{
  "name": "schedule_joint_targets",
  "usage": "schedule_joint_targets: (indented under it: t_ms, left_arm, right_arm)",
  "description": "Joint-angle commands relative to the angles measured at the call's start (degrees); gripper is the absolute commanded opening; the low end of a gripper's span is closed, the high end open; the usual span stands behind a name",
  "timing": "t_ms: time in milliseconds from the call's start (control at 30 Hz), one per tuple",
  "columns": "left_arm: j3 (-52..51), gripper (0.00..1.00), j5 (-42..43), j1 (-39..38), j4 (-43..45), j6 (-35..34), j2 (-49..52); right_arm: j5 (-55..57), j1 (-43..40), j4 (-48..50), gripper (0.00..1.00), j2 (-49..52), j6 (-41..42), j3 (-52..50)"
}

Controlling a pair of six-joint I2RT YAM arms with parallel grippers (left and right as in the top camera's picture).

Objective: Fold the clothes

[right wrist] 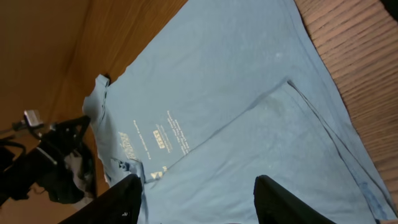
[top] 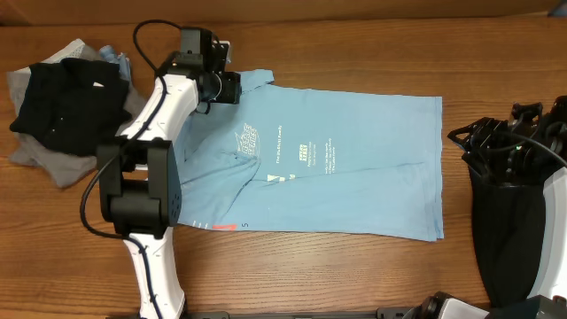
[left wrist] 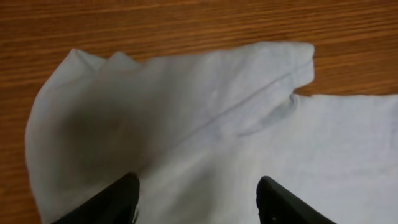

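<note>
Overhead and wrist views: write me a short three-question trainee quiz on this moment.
1. True or false: the light blue T-shirt lies on top of the pile of black and grey garments.
2. The left gripper hovers over which part of the T-shirt? A) bottom hem B) a sleeve C) the white print
3. Fill in: the right gripper has its jaws ___, holding nothing.
Key: 1 false; 2 B; 3 open.

White left arm [top: 164, 102], black joint blocks [top: 142, 186], looping black cable [top: 135, 37], mostly black right arm [top: 509, 146], black left pincer [left wrist: 198, 182]
</note>
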Motion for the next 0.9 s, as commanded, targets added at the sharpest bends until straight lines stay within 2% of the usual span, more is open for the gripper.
schedule_joint_targets:
  t_ms: [0,167,333,433,667,867]
  left_arm:
    - [1.60,0.65,-0.79,-0.57,1.57,0.68,2.56]
    - [1.60,0.62,-1.01,-1.20,2.73,0.39,4.90]
    - [1.57,0.45,-2.73,-1.55,2.93,-0.28,5.70]
    - [1.60,0.33,-4.92,-1.55,3.34,-3.06,5.70]
    - [1.95,0.06,-4.87,-1.51,3.39,-3.91,5.62]
    - [3.65,0.04,-4.90,-1.51,2.40,-4.07,5.14]
  right_arm:
    - [-1.09,-0.15,0.02,0.61,-0.79,-0.70,1.09]
    - [-0.55,-0.15,-0.15,0.61,-0.79,-0.72,1.09]
    - [0.26,0.00,-0.13,0.61,-0.79,-0.70,1.05]
    - [0.72,0.11,-0.13,0.61,-0.79,-0.70,1.05]
    - [1.11,0.11,-0.13,0.61,-0.79,-0.72,1.05]
    - [1.36,0.11,-0.13,0.61,-0.79,-0.70,1.05]
